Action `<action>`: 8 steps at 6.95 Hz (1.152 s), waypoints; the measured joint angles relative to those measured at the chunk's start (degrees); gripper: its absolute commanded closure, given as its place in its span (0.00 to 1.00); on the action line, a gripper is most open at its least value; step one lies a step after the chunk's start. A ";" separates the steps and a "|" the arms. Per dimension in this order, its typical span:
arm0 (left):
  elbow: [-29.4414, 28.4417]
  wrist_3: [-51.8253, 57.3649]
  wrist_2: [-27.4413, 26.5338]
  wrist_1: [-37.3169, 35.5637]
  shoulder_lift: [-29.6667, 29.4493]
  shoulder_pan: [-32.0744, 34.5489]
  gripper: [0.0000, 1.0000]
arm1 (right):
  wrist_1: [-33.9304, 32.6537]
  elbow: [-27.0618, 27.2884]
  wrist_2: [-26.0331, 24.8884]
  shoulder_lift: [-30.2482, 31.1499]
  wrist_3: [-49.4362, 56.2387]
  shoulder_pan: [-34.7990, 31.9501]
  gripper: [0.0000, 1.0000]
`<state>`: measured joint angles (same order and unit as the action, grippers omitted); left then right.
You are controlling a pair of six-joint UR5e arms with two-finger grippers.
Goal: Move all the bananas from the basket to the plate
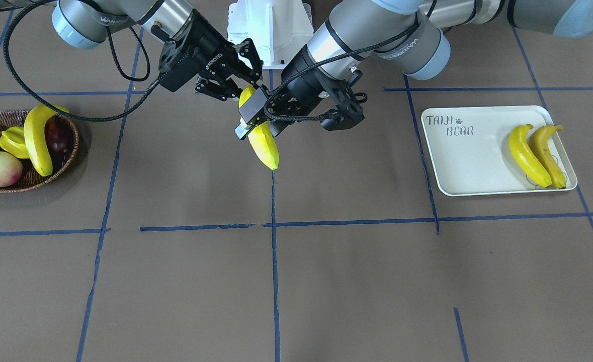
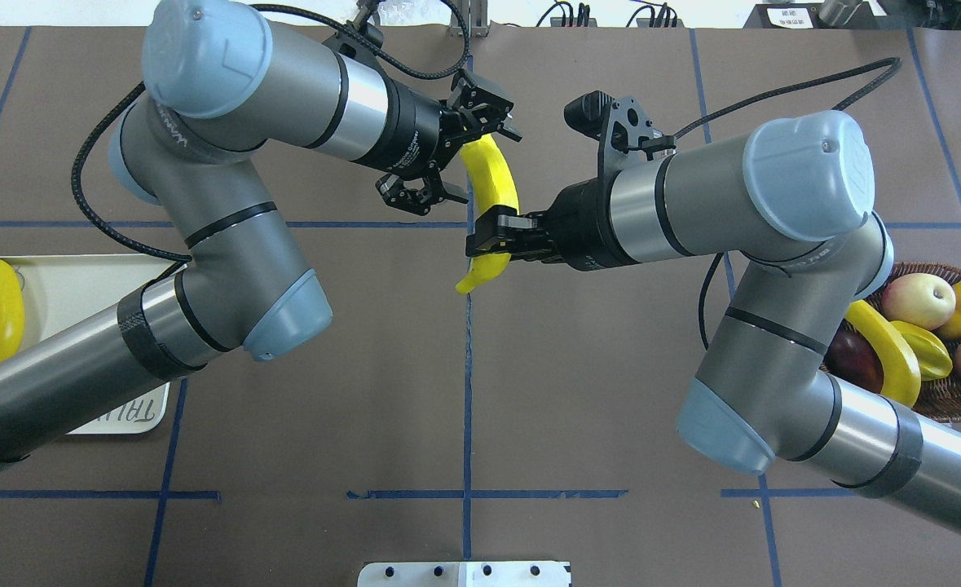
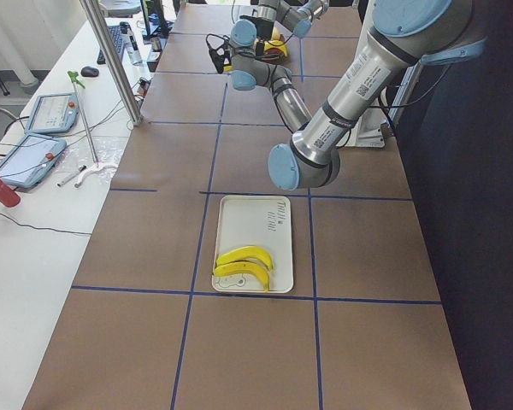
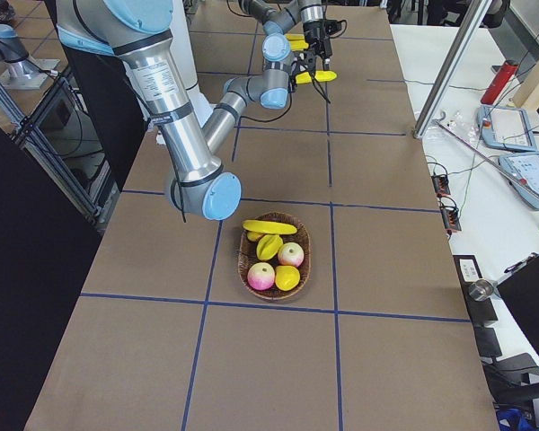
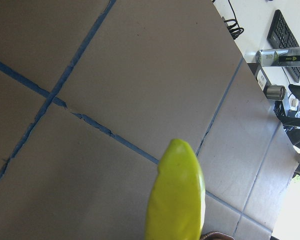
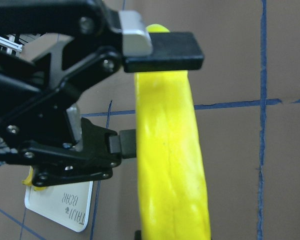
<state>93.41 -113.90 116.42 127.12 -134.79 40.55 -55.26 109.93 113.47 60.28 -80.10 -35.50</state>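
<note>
You have a long, curved, smooth yellow banana (image 1: 265,148) held in the air over the middle of the brown, blue-taped worktop (image 1: 356,281). Your right claw (image 2: 487,235) is clamped narrow on it near the thin stem end. Your left claw (image 2: 487,165) has one finger on each side of it further along, wide open and not pinching. The pale cream rectangular plate (image 1: 472,163) carries a yellow banana (image 1: 527,156) just beside a duller yellow banana (image 1: 547,151). A fourth banana (image 1: 37,141) lies in the brown woven wicker basket (image 1: 74,147).
</note>
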 measured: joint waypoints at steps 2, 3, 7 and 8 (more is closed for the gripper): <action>-0.06 -0.01 -0.05 0.05 -0.01 -0.09 0.91 | -0.02 0.01 0.00 -0.17 -0.05 0.07 1.00; -0.05 0.05 -0.04 0.05 0.06 -0.11 1.00 | -0.02 0.01 0.00 -0.19 -0.04 0.07 0.92; 0.17 0.50 0.03 0.15 0.34 -0.11 1.00 | -0.09 -0.07 -0.86 -0.25 -0.44 0.08 0.00; 0.26 0.50 0.03 0.15 0.37 -0.06 1.00 | -0.13 -0.07 -0.99 -0.25 -0.50 0.08 0.00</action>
<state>93.67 -113.40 116.45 127.26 -134.42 40.48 -55.38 109.86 112.48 60.03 -80.60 -35.42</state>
